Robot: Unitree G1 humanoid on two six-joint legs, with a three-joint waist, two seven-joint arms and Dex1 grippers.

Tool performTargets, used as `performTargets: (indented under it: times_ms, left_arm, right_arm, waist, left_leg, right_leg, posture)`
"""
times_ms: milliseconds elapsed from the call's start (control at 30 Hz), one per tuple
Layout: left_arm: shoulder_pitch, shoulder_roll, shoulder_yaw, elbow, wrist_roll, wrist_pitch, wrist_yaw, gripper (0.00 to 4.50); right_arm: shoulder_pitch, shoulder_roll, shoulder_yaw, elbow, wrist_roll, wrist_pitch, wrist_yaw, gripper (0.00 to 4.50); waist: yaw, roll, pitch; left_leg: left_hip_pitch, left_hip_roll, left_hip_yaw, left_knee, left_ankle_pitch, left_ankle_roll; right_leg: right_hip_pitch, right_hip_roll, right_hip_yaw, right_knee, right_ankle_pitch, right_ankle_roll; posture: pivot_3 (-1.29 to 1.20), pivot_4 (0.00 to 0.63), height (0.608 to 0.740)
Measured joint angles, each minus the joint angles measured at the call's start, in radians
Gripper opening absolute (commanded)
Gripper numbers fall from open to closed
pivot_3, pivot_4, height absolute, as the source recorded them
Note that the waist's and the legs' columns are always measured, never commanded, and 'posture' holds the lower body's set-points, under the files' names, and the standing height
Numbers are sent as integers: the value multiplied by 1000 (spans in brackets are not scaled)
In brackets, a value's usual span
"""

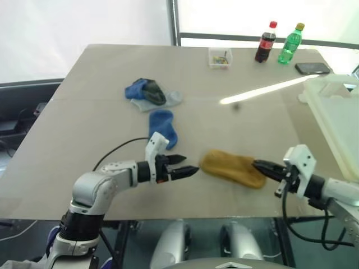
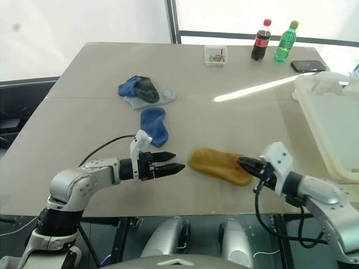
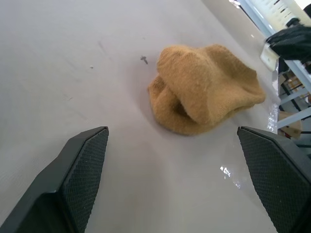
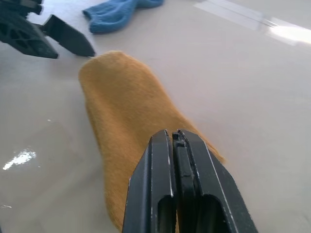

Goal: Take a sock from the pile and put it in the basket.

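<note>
A mustard-yellow sock (image 1: 231, 168) lies flat on the table near its front edge, between my two grippers. My left gripper (image 1: 189, 165) stands open just left of the sock's rounded end (image 3: 204, 90), not touching it. My right gripper (image 1: 259, 166) is shut, its tips (image 4: 174, 133) over the sock's right end; I see no cloth between the fingers. The pile (image 1: 148, 94) of blue, dark and pale socks lies further back on the left, with a single blue sock (image 1: 163, 126) in front of it. The white basket (image 1: 336, 112) stands at the table's right edge.
At the back of the table are a small clear box (image 1: 220, 57) of coloured bits, a cola bottle (image 1: 266, 42), a green bottle (image 1: 290, 43) and a dark phone (image 1: 312, 68). The table's front edge runs close below both grippers.
</note>
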State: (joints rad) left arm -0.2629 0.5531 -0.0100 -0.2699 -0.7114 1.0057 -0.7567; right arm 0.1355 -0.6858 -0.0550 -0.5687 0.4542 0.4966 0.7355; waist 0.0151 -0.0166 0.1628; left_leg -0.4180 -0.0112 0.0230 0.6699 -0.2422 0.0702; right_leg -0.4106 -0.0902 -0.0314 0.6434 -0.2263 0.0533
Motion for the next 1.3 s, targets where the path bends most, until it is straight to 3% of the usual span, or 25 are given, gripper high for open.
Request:
performTargets:
  times_ms: [200, 433, 767, 1133, 1300]
  left_arm:
    - [-27, 1, -11, 16, 1, 37, 0, 4500]
    - [-73, 12, -77, 26, 4, 61, -18, 4500]
    - [-214, -30, -136, 135, 0, 169, -34, 4500]
    - [-327, -141, -106, 294, -84, 400, -38, 4500]
    - [-343, -165, -108, 324, -92, 413, -47, 4500]
  right_arm:
    - [-38, 14, 121, 194, -140, -142, 26, 57]
    - [-41, 18, 159, 278, -203, -286, 64, 57]
    - [-46, 17, 168, 286, -227, -303, 69, 57]
    - [-31, 17, 165, 239, -246, -270, 58, 57]
    - [-23, 17, 161, 224, -245, -258, 56, 57]
  waist:
    - [1, 0, 0]
    - [0, -2, -2]
    - [0, -6, -6]
    - [0, -7, -6]
    - [0, -7, -6]
  left_leg:
    - [0, -1, 0, 0, 0, 0]
    - [2, 0, 0, 0, 0, 0]
    - [4, 0, -2, 0, 0, 0]
    - [4, 0, -2, 0, 0, 0]
    - [3, 0, -2, 0, 0, 0]
  right_leg:
    - [0, 0, 1, 0, 0, 0]
    - [2, 0, 1, 0, 0, 0]
    - [5, 0, -1, -1, 0, 0]
    - [5, 0, 0, -1, 0, 0]
    - [5, 0, 1, -1, 0, 0]
  posture:
    - [0, 150, 729]
    - [0, 150, 729]
    - [0, 150, 729]
    - [0, 150, 729]
    - [0, 150, 729]
